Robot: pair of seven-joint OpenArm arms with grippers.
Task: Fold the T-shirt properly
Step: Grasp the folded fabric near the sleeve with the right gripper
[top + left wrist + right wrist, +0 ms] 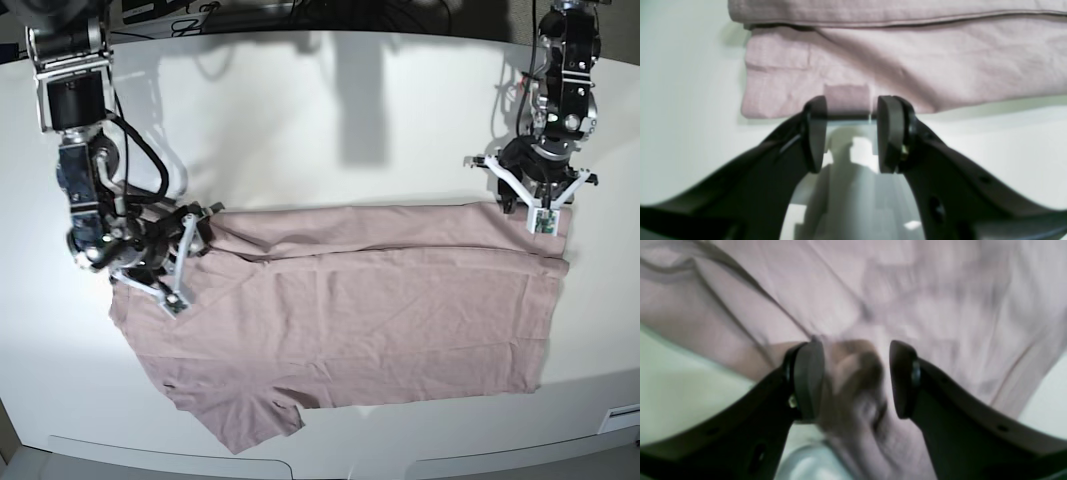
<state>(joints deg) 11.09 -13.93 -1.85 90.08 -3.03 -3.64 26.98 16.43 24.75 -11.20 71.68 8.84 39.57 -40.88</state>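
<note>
Two spread grippers, left gripper [846, 133] empty, right gripper [857, 380] astride T-shirt [350, 300]: snagged cloth could drag the far fold [360, 228] open.

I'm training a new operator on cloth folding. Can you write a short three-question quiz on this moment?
1. True or false: the T-shirt lies with its far edge folded over toward the middle.
2. Which gripper is at the shirt's hem end: A) left gripper B) right gripper C) neither?
3. Fill in: in the left wrist view, the left gripper's jaws stand ____ with no cloth between the pads.

Key: 1 true; 2 A; 3 open.
</note>
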